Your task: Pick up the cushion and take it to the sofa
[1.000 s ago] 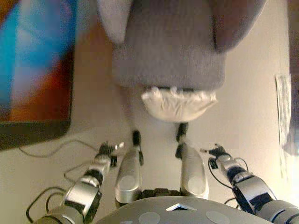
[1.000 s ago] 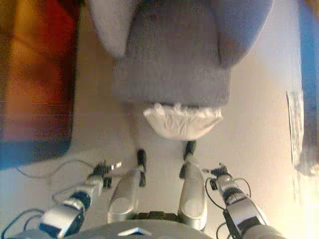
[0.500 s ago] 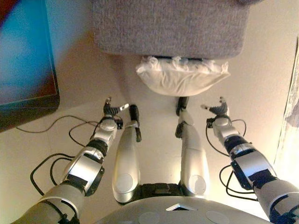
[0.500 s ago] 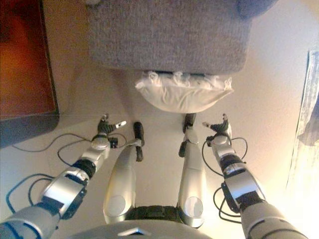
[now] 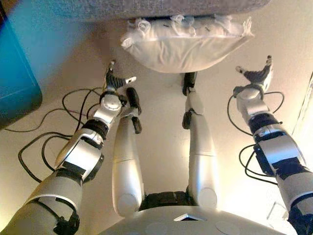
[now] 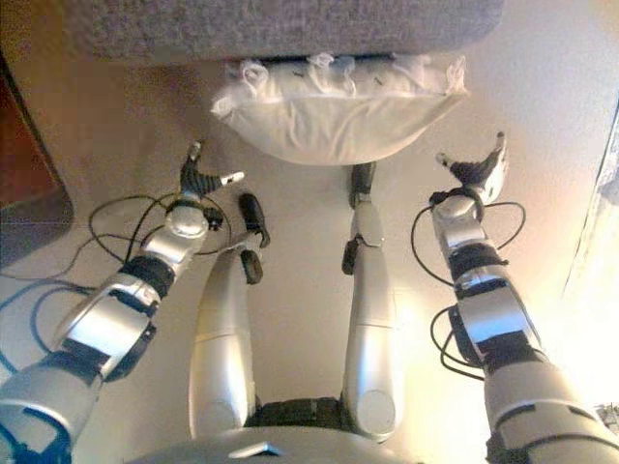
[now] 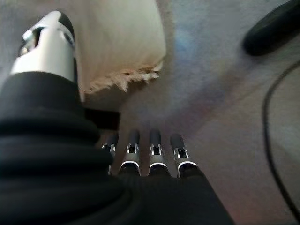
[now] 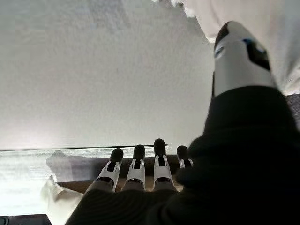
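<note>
A white cushion [image 5: 185, 43] with a frilled edge lies on the pale floor against the front of a grey sofa [image 5: 161, 7]. My left hand [image 5: 113, 79] is open, low beside the cushion's left corner, apart from it. My right hand [image 5: 255, 77] is open beside the cushion's right corner, also apart from it. The cushion's frilled corner shows in the left wrist view [image 7: 123, 47] past my open left hand [image 7: 150, 152]. My open right hand shows in the right wrist view [image 8: 140, 171] over the floor.
A dark-framed blue panel [image 5: 17, 73] stands on the floor at the left. A pale cloth or sheet [image 5: 305, 112] lies at the far right edge. The floor [image 5: 161, 127] between my hands is bare.
The camera has dropped and moved closer: the cushion and sofa now sit higher and larger in view. Both hands have reached forward to either side of the cushion.
</note>
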`<state>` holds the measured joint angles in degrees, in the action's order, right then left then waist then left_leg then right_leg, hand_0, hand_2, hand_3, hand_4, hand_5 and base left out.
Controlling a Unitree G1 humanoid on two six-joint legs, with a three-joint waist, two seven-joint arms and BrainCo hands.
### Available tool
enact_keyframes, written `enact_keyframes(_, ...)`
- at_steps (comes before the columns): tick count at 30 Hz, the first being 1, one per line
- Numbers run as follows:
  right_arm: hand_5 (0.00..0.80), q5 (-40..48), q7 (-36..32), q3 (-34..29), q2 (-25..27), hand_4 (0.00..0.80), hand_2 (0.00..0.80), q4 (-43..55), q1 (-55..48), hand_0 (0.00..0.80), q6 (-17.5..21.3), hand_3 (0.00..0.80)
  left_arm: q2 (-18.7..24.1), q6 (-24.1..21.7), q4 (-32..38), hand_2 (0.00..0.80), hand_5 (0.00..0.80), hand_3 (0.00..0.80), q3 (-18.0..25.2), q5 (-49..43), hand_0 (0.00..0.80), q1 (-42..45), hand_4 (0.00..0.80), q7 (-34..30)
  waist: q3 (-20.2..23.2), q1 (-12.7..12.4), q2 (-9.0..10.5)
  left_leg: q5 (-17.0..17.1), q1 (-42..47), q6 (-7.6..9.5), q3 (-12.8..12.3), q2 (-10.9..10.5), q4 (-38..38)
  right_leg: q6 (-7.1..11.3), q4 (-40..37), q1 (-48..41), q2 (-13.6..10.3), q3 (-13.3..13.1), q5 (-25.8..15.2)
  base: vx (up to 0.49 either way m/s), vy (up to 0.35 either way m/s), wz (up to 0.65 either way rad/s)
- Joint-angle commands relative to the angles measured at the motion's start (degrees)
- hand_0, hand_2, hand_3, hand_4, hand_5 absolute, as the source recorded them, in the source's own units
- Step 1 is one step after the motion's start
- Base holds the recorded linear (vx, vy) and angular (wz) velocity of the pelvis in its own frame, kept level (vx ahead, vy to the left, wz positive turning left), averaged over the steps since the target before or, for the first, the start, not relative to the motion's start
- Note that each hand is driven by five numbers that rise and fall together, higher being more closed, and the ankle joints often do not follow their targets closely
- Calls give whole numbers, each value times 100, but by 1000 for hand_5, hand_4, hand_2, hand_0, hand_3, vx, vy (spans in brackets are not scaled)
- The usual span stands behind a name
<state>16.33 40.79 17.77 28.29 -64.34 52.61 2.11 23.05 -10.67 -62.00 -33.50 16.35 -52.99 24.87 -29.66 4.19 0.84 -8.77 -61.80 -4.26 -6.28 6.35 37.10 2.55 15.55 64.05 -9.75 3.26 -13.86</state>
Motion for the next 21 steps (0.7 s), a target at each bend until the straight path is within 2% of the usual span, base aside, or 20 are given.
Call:
enact_keyframes(1, 0, 3, 287, 269, 385, 0, 0, 41, 196, 0, 208, 0, 219, -369, 155, 0, 0, 0, 54, -475, 0, -309, 0, 152, -14, -8, -279, 545, -526, 166, 232, 62, -655, 268, 1402, 375, -59, -72, 1370, -36, 7, -15)
enact_keyframes(3, 0, 106, 149, 291, 465, 0, 0, 124, 174, 0, 509, 0, 364, -366, 300, 0, 0, 0, -49, -440, 0, -561, 0, 285, -14, 39, -255, 514, -759, 167, 216, 82, -592, 297, 1455, 598, -35, -79, 1372, -29, 11, -12)
enact_keyframes(6, 0, -125, 258, 387, 581, 0, 0, 335, 260, 0, 645, 0, 513, -330, 483, 0, 0, 0, -94, -473, 0, -889, 0, 400, -14, 87, -238, 477, -974, 160, 195, 93, -577, 313, 1462, 809, -20, -77, 1390, -20, -1, -5)
enact_keyframes(7, 0, 231, 217, 448, 643, 0, 0, 402, 360, 0, 555, 0, 563, -319, 556, 0, 0, 0, -99, -525, 0, -994, 0, 435, -14, 98, -238, 477, -1046, 161, 187, 89, -571, 309, 1483, 893, -31, -67, 1393, -9, 4, -4)
enact_keyframes(8, 0, 106, 198, 435, 653, 0, 0, 451, 440, 0, 755, 0, 598, -354, 572, 0, 0, 0, -112, -523, 0, -1115, 0, 450, -14, 108, -238, 464, -1129, 149, 186, 96, -560, 309, 1495, 972, -22, -70, 1404, -5, 10, -3)
enact_keyframes(10, 0, 156, 114, 453, 667, 0, 0, 509, 549, 0, 898, 0, 640, -382, 584, 0, 0, 0, -187, -482, 0, -1302, 0, 444, -14, 110, -242, 441, -1315, 129, 193, 99, -474, 323, 1574, 1140, -9, -85, 1414, 0, 0, 0)
enact_keyframes(21, 0, 805, -748, 767, 1149, 0, 0, 177, 1621, 0, 1506, 0, 1052, -458, 453, 0, 0, 0, -434, 6, 0, -2292, 0, -222, -14, 26, -242, 291, -2139, 81, 299, 116, -17, 356, 2116, 1935, -151, -8, 1529, 0, -12, 1)
